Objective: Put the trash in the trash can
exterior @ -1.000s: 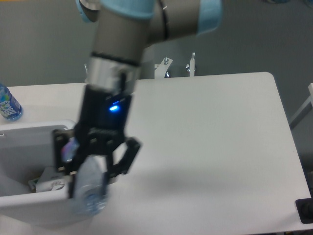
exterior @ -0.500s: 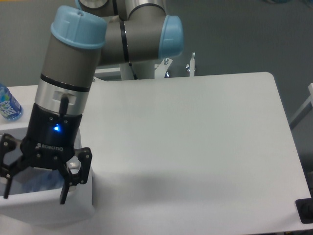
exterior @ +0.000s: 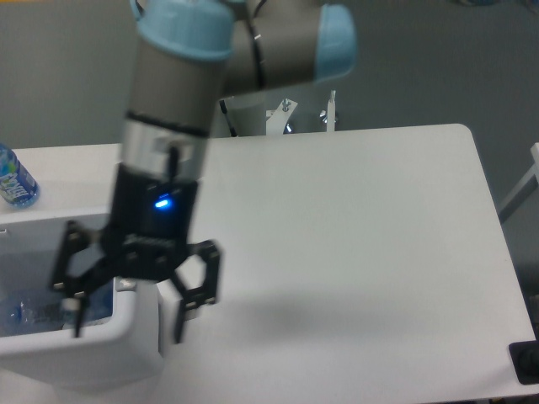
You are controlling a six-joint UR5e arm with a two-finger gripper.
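The gripper (exterior: 130, 307) hangs over the trash can (exterior: 101, 349), fingers spread and empty; the flattened bottle (exterior: 38, 310) inside looks light, slippery, best pinched mid-body

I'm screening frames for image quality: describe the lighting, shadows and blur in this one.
Camera view: even, soft lighting; a faint shadow on the white table right of the open gripper; a blue LED glows on its body; the arm looks slightly motion-blurred; the flattened bottle inside the trash can is hazy and low in contrast.
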